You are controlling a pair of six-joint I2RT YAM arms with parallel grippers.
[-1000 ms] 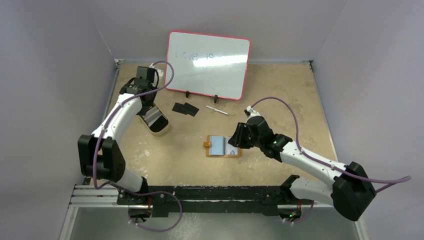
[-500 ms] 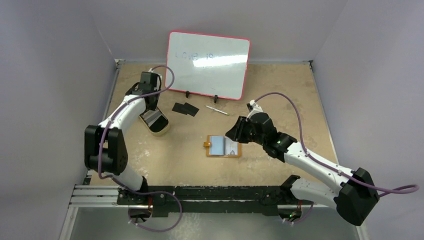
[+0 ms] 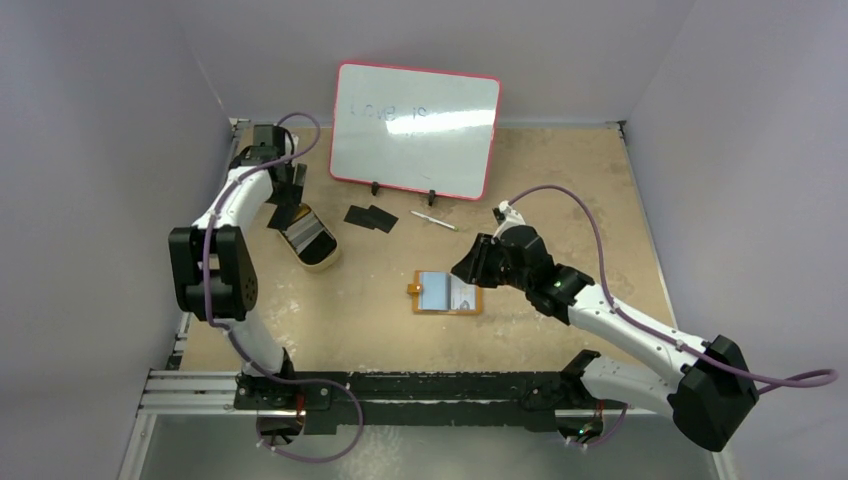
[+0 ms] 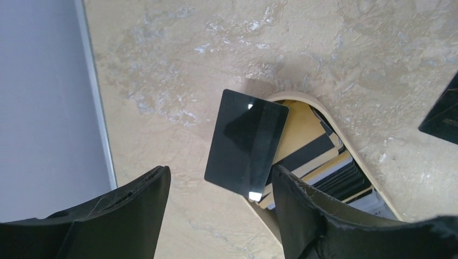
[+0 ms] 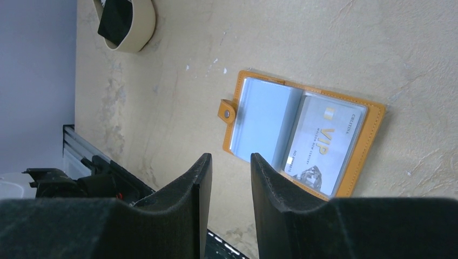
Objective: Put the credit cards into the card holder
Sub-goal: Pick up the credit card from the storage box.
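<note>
**Left tool apart over a loose black card; card holder open mid-desk**

The card holder (image 5: pixel 368 127) lies open and flat on the desk (image 3: pixel 560 180), with its snap tab pointing left. Its right sleeve holds a grey card marked VIP (image 5: pixel 318 148). The left sleeve looks pale and blank.

The right tool (image 5: pixel 231 159) hangs just to the right of the card holder. A narrow gap shows between its fingers and nothing is in it.

An oval tan dish (image 5: pixel 141 29) sits well to the left of the card holder and a little farther back, with several cards stacked inside. The left tool (image 4: pixel 219 172) hovers over the dish's far-left end. Its fingers stand wide apart and touch nothing. Seen between them, a black card (image 4: pixel 246 143) overlaps the dish's rim. I cannot tell whether it rests there.

Two more black cards (image 3: pixel 370 217) lie overlapping on the desk behind the card holder and slightly left. A slim pen (image 3: pixel 433 220) lies straight behind the card holder. A whiteboard (image 3: pixel 415 130) stands farther back.
</note>
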